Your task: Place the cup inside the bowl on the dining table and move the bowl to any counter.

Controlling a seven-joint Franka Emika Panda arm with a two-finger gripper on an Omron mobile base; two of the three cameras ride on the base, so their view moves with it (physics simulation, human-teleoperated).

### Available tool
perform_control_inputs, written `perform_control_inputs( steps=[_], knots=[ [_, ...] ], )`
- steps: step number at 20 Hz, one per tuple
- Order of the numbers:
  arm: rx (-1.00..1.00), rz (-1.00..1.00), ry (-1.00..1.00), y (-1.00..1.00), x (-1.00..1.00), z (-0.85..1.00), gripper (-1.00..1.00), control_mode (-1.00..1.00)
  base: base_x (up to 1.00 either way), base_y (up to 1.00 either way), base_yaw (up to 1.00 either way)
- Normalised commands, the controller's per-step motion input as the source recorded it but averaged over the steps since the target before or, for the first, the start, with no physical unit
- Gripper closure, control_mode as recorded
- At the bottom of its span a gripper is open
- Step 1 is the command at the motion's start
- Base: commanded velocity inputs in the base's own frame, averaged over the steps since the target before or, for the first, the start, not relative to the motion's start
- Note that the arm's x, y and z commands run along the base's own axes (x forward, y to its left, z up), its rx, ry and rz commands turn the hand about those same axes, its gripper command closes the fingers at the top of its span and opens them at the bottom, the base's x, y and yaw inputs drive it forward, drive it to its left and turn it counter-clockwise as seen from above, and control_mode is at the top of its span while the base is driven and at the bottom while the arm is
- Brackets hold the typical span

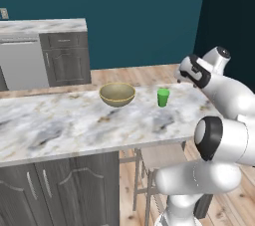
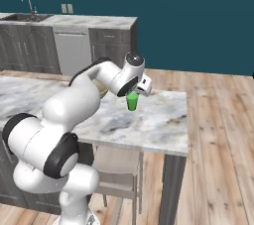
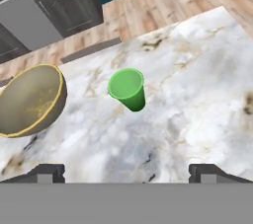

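Two dark fingertips (image 3: 47,172) sit at the bottom of our hand view, set wide apart with nothing between them, so our gripper (image 3: 126,173) is spread and empty above the marble. Taking the cup (image 3: 127,89) as our landmark: it stands upright on the dining table (image 1: 60,125), near the end above the wooden stool (image 1: 162,158), and we hover above and just behind it, not touching. Beside the cup, toward the table's long middle stretch, rests the bowl (image 3: 29,100), close to it but clearly apart, open side up and empty. Beyond the cup, across a strip of wood floor, runs the counter (image 1: 42,26) along the teal wall, well away. We judge the cup to be light and stiff, a plain smooth tumbler that tapers downward, so it could slip out of a loose pinch or tip if we nudge its rim on the way in. We would close on its wall from two opposite sides, about midway or a little higher, where the sides are wider than at the base and the fingers have the most to bear on. The bowl looks rigid and heavier, with a thin rim; we judge that rim the only practical place to pinch it, one finger inside and one outside.
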Motion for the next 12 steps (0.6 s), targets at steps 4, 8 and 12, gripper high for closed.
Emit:
perform_control_inputs(
  steps=[4,8,12],
  knots=[
    [0.0,0.0,0.0,0.0,0.2,-0.16,-1.0,-1.0,0.0,0.0,0.0],
    [0.0,-0.01,0.06,0.0,0.29,-0.07,-1.0,-1.0,0.0,0.0,0.0],
    [0.0,0.0,0.08,0.0,0.28,0.0,-1.0,-1.0,0.0,0.0,0.0]
  ],
)
